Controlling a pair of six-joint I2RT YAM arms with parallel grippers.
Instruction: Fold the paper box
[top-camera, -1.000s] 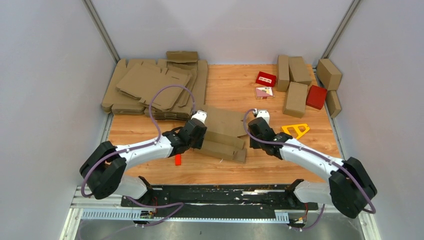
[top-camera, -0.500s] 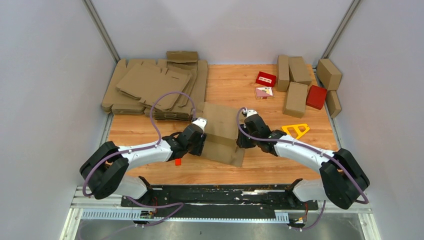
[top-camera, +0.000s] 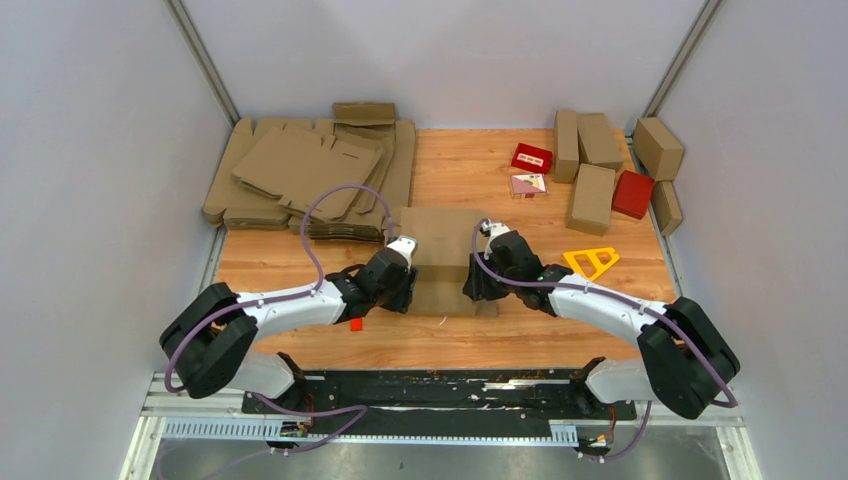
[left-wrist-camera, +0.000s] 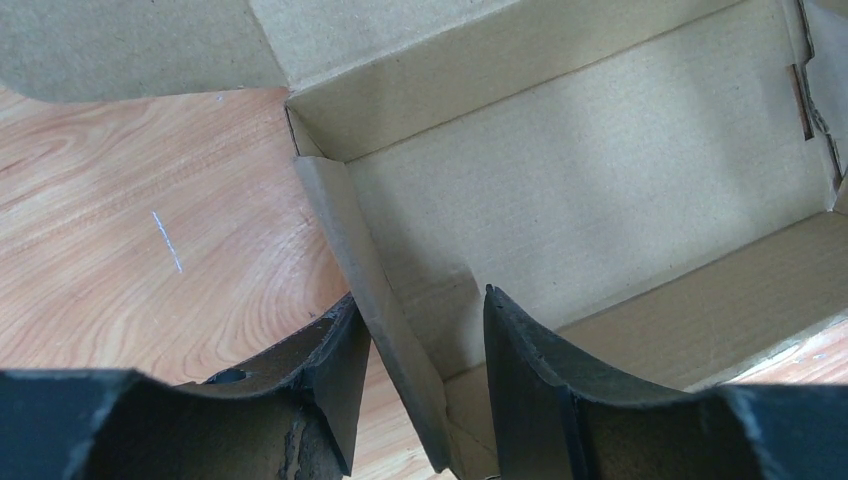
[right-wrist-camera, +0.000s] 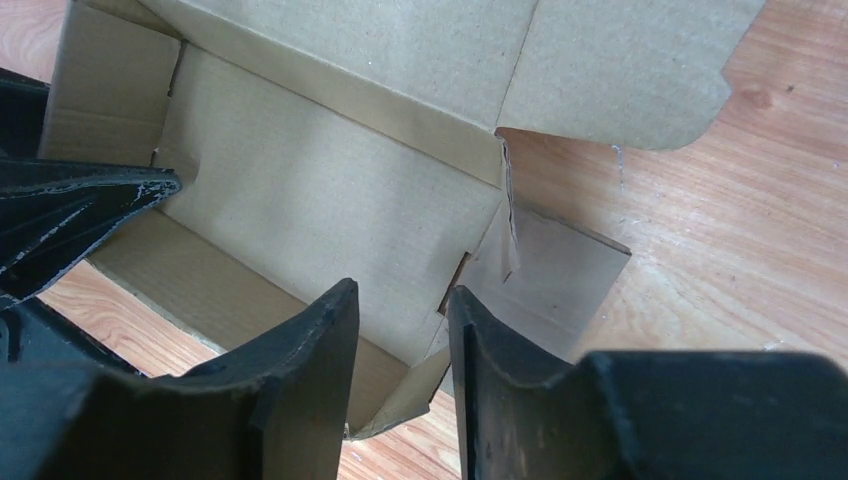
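My left gripper (left-wrist-camera: 420, 322) has its fingers apart, straddling the left end wall of the paper box (top-camera: 440, 262), one finger outside and one inside. My right gripper (right-wrist-camera: 400, 295) is spread the same way over the right end wall. The box sits half-formed mid-counter, a little toward the near edge, open upward with its lid flap reaching toward the far edge.
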